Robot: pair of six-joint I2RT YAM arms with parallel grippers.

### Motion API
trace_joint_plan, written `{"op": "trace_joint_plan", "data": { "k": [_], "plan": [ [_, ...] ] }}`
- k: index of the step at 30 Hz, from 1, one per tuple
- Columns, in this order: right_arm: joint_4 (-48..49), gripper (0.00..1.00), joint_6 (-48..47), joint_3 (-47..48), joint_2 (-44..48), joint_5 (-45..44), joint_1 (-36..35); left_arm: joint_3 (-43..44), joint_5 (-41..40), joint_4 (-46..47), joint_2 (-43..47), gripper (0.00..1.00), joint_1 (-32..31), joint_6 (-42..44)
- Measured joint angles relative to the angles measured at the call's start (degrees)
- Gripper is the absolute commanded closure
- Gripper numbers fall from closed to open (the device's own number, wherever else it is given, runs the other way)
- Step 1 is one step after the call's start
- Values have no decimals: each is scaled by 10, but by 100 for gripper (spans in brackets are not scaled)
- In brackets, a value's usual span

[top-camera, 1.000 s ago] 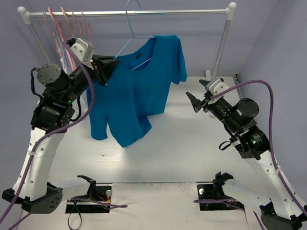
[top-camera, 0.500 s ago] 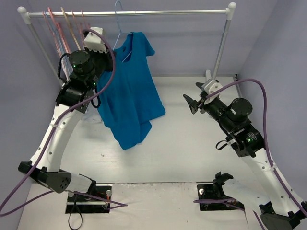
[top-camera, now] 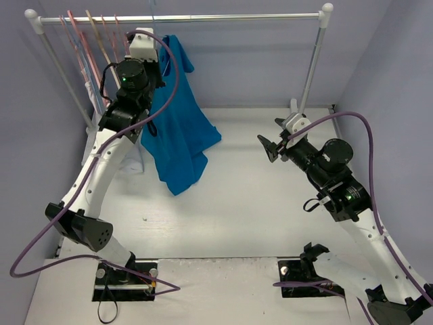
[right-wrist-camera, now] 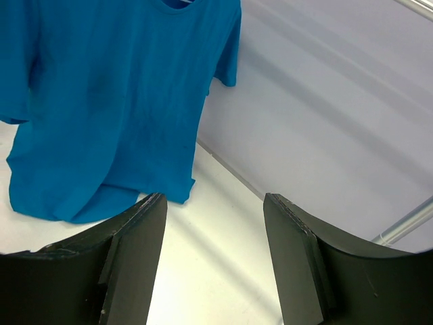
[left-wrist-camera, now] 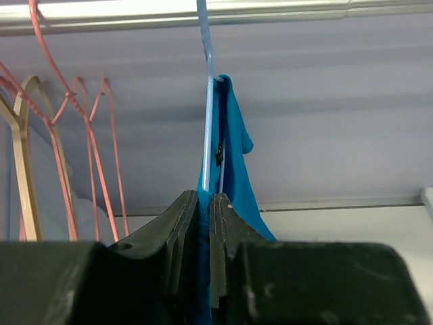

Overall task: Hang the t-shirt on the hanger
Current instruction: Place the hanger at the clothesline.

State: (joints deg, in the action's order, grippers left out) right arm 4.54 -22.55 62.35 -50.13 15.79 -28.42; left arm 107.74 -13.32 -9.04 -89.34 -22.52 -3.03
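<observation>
Swings the t-shirt, draped on the light-blue hanger, well left along the rail compared with a second ago, turning it edge-on beside the pink hangers. Keeps the left gripper clamped on blue cloth and wire, hook up at the rail. Leaves the right gripper spread, empty, over the table. Looks nearly finished; probably only letting go remains.

t-shirt draped on hanger, hook up at rail, spare hangers to its left, left gripper below hook, right gripper well apart to the right
</observation>
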Motion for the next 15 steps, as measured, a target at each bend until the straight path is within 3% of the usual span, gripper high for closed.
{"op": "trace_joint_plan", "data": {
  "k": [15],
  "plan": [
    [-7,40,2,-19,2,-1,0,-14,-71,13,-34,100,0,41]
  ]
}}
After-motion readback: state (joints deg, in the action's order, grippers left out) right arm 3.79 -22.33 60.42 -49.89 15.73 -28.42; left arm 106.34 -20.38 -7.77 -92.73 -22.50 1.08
